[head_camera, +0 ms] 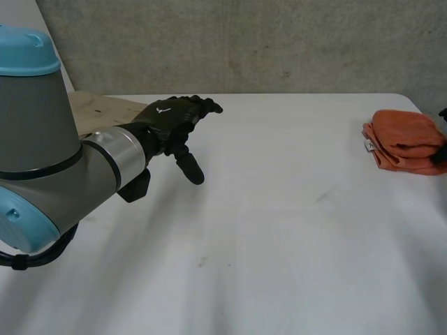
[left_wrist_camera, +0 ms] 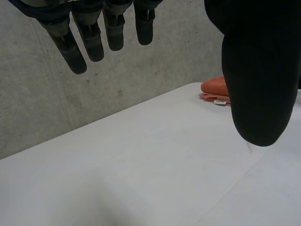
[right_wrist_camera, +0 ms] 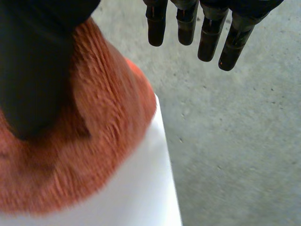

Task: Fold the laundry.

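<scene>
Left robot hand [head_camera: 171, 122] released, fingers relaxed, holding nothing above the table [head_camera: 279, 223] | right robot hand [right_wrist_camera: 33, 61] released, fingers straight, thumb over the folded orange cloth [head_camera: 404, 138] | I see that cloth well apart from my left robot hand, just beside the right.

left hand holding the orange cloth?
No, the left hand hangs open over the bare table, with the orange cloth lying apart near the far edge.
</scene>
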